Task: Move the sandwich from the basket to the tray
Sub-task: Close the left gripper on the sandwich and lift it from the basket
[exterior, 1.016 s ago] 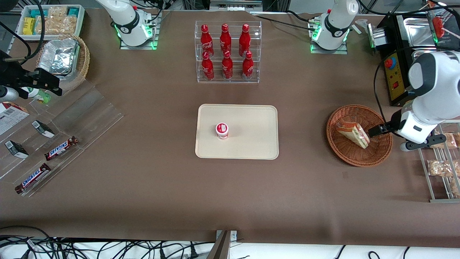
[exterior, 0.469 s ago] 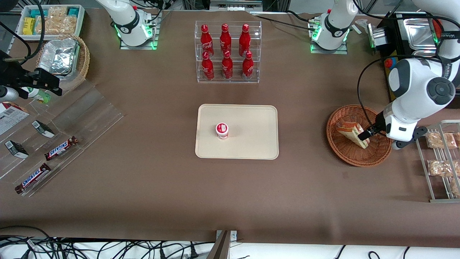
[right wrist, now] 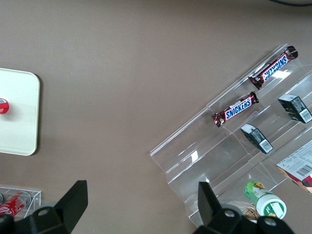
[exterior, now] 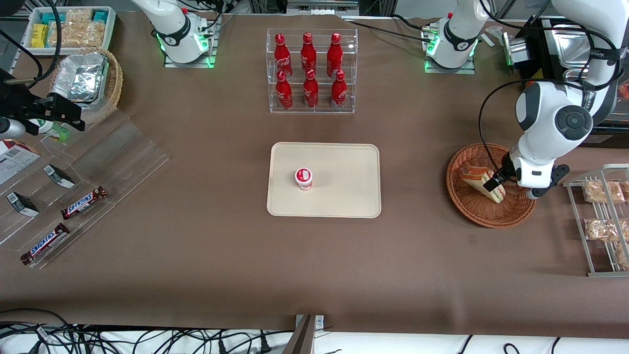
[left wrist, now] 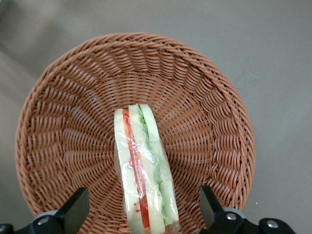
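The sandwich (exterior: 479,181), a clear-wrapped wedge with white bread and red and green layers, lies in the round reddish-brown wicker basket (exterior: 474,209) toward the working arm's end of the table. In the left wrist view the sandwich (left wrist: 144,170) stands on edge in the basket (left wrist: 63,122). My gripper (exterior: 493,186) is open just above the sandwich's thick end, one finger (left wrist: 73,209) on each side of it, not touching. The beige tray (exterior: 344,196) lies mid-table with a small red-and-white cup (exterior: 303,178) on it.
A clear rack of red bottles (exterior: 311,71) stands farther from the camera than the tray. A wire rack with tan snack packets (exterior: 602,226) is beside the basket. Snickers bars (exterior: 83,202) on a clear stand and a tan basket with foil containers (exterior: 86,83) lie toward the parked arm's end.
My gripper has come down over the basket and now sits over the sandwich's thick end. The sandwich has not moved.
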You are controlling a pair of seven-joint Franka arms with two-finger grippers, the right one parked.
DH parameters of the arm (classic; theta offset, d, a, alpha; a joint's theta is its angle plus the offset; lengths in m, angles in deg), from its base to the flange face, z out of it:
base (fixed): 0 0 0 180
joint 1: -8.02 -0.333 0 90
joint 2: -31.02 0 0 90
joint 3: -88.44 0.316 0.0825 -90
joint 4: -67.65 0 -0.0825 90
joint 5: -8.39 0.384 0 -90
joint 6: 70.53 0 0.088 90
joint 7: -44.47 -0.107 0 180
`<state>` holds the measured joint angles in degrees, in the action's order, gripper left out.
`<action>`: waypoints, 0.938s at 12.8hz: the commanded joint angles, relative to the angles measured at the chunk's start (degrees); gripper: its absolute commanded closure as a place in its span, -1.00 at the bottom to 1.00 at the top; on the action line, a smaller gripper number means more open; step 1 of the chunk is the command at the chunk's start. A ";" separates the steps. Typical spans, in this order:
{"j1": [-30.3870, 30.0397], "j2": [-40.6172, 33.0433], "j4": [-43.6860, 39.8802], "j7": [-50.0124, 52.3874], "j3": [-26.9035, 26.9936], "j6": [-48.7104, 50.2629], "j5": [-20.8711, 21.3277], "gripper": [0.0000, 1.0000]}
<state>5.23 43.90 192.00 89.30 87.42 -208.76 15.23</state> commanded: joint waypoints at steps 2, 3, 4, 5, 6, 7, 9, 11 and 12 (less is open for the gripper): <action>0.24 0.82 1.60 5.52 -0.13 -3.35 1.51 -1.00; 0.32 1.26 1.69 6.49 -0.21 -3.71 1.51 -1.00; 0.33 1.88 1.78 7.11 -0.13 -4.41 1.51 -1.00; 0.33 2.40 2.04 7.64 -0.21 -5.37 1.51 -1.00; 0.41 3.02 2.39 8.34 -0.13 -6.51 1.51 -1.00; 0.50 3.72 2.48 8.61 -0.21 -7.22 1.59 -1.00; 0.59 4.60 2.48 8.61 -0.13 -7.49 1.77 -1.00; 0.50 5.39 2.57 8.61 -0.13 -7.67 1.77 -1.00; 0.50 5.57 2.57 8.61 -0.13 -7.67 1.77 -1.00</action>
<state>5.65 49.28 194.11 96.16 87.35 -215.49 15.23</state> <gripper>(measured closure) 0.000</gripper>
